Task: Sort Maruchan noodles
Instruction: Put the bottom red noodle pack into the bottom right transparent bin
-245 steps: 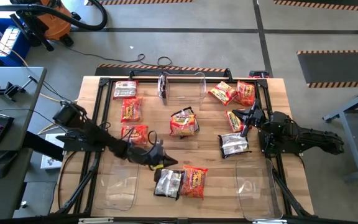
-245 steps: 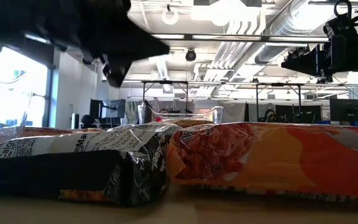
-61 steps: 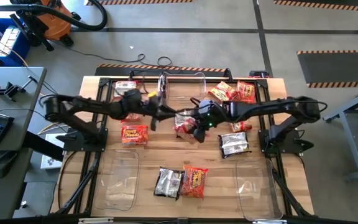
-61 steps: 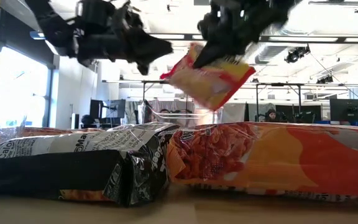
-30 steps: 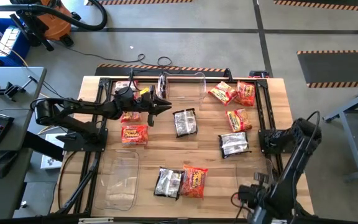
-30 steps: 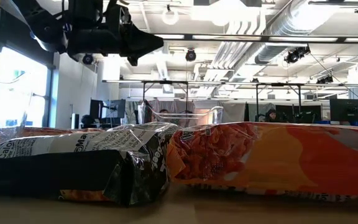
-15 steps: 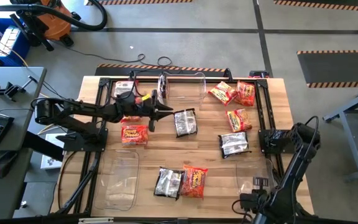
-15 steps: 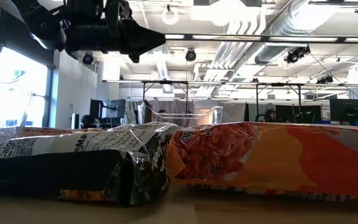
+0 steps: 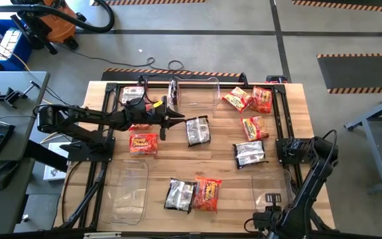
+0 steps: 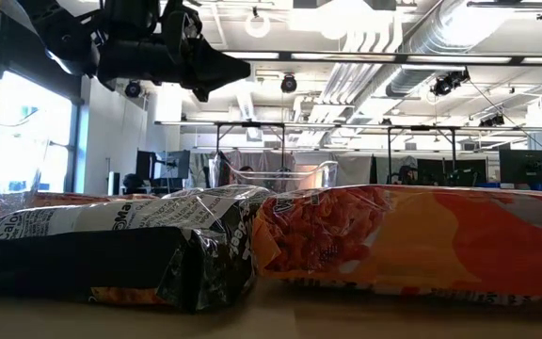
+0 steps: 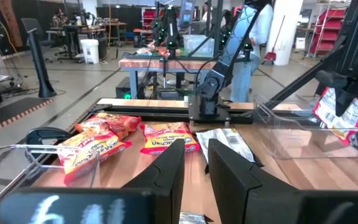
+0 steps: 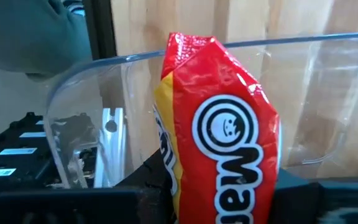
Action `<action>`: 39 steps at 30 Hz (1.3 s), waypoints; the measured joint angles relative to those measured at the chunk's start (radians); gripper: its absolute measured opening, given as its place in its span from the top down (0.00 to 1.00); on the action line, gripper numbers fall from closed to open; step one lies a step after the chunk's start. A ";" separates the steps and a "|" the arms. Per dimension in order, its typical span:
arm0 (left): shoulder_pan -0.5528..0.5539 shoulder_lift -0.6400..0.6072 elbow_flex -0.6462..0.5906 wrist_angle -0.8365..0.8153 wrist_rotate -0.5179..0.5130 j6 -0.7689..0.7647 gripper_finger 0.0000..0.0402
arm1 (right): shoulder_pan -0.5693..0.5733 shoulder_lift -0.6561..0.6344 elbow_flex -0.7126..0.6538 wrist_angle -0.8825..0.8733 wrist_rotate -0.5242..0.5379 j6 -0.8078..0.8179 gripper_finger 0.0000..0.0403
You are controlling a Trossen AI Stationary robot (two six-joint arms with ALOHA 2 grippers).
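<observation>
Maruchan noodle packets lie scattered on the wooden table: black-silver ones (image 9: 196,129) (image 9: 249,154) (image 9: 179,195), orange-red ones (image 9: 143,143) (image 9: 207,193) (image 9: 237,99) (image 9: 262,98). In the low view a black-silver packet (image 10: 111,254) and an orange one (image 10: 412,245) lie close by. My left gripper (image 9: 172,119) (image 11: 194,158) hovers above the table just left of the middle black-silver packet, narrowly open and empty. My right gripper (image 9: 260,220) is at the near right corner, shut on a red-and-yellow packet (image 12: 219,130) over the near right clear bin (image 12: 79,87). My right gripper pinches the red-and-yellow packet between its two fingers (image 12: 148,186), one on each flat face, at the packet's end nearest the wrist (image 12: 185,180). The rest of the packet sticks out past the fingers, its crimped free end (image 12: 188,43) over the bin's curved rim.
Three clear bins lie on the table: one at the far edge (image 9: 194,91), one near left (image 9: 128,196), one near right (image 9: 270,192). A black frame (image 9: 105,133) borders the table. More packets lie at the far left (image 9: 132,95) and right (image 9: 254,127).
My right gripper, holding its packet, has moved a long way toward the table's near edge by the near right bin. My left gripper has moved toward the far edge and is now beside the middle black-silver packet. The red-and-yellow packet no longer lies on the middle black-silver one.
</observation>
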 joint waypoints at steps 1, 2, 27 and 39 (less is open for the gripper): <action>0.000 0.000 0.000 0.000 -0.004 0.000 0.85 | 0.003 0.003 0.000 0.010 -0.001 0.000 0.75; 0.000 0.000 0.000 -0.001 -0.008 0.000 0.85 | 0.005 0.006 0.000 0.020 -0.001 0.000 0.74; 0.000 0.000 0.000 -0.007 -0.009 0.000 0.85 | 0.012 0.011 0.065 0.021 -0.112 0.078 0.50; 0.000 0.000 0.000 -0.025 -0.008 0.000 0.85 | 0.010 0.010 0.088 0.025 -0.192 0.127 0.55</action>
